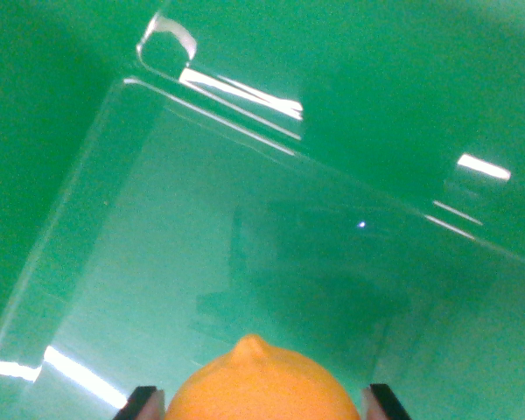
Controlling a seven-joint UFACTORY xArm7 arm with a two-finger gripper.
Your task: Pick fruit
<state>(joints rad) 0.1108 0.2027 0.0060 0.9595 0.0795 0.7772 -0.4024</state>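
Item: one orange fruit, nipple end pointing away from me, long axis running straight out between my fingers. My gripper held it on both flanks, above a clear plastic bin on green ground.

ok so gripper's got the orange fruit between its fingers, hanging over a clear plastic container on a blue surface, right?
Not quite: the surface is green, not blue. The rest holds. The wrist view shows the orange fruit between the fingers of the gripper, above the clear plastic container.
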